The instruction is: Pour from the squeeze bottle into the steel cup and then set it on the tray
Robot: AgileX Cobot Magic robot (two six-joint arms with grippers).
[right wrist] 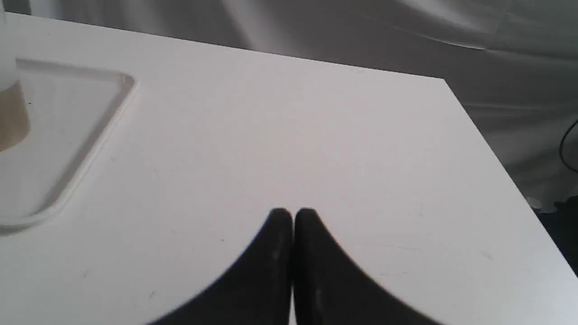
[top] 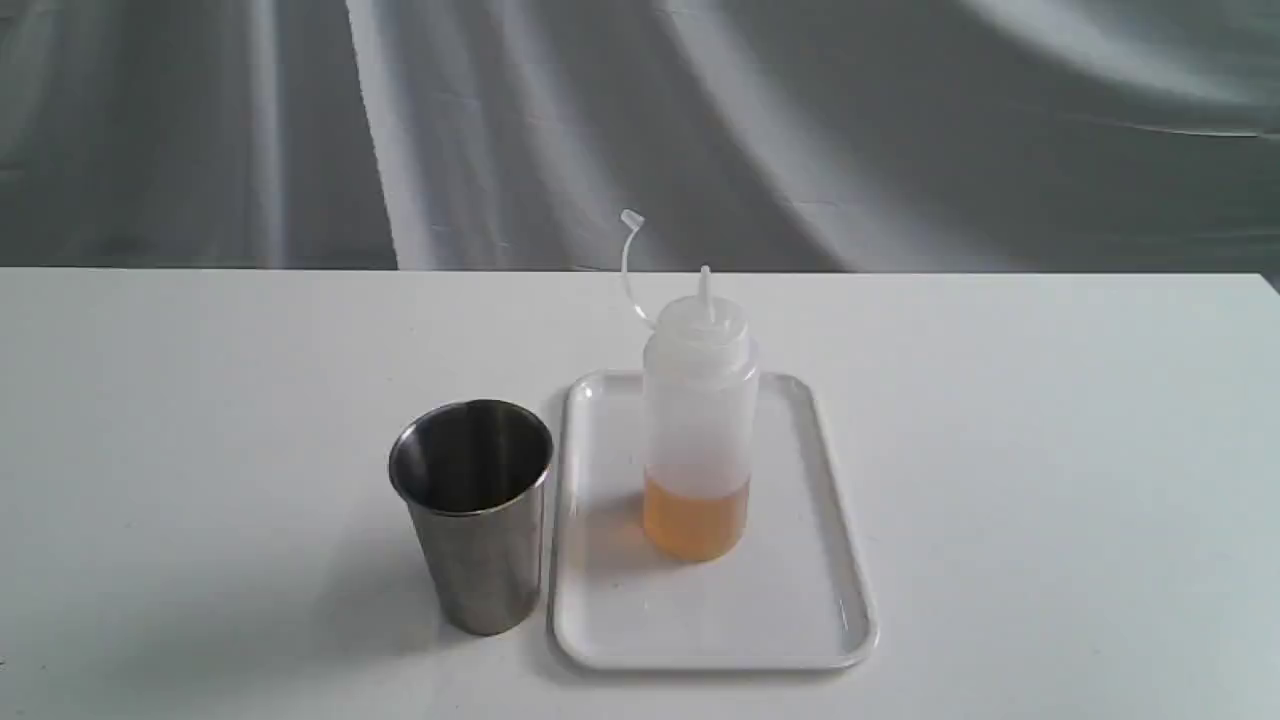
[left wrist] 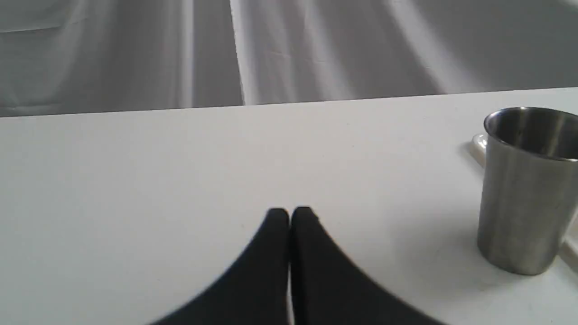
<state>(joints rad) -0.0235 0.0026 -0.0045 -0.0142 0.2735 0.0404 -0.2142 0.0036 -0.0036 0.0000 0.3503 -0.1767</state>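
The squeeze bottle (top: 698, 420) stands upright on the white tray (top: 800, 620), with amber liquid in its lower part and its cap strap curling up behind. Just left of the tray stands the steel cup (top: 473, 510), upright on the table. Neither gripper shows in the exterior view. In the left wrist view my left gripper (left wrist: 289, 212) is shut with nothing in it, over bare table, well apart from the steel cup (left wrist: 524, 189). In the right wrist view my right gripper (right wrist: 292, 213) is shut and empty, apart from the tray (right wrist: 90, 131) and the bottle's edge (right wrist: 11, 113).
The white table (top: 1050, 450) spreads wide on both sides of the cup and tray. Its right edge and far corner (right wrist: 445, 81) show in the right wrist view. Grey draped cloth (top: 800, 120) hangs behind the table.
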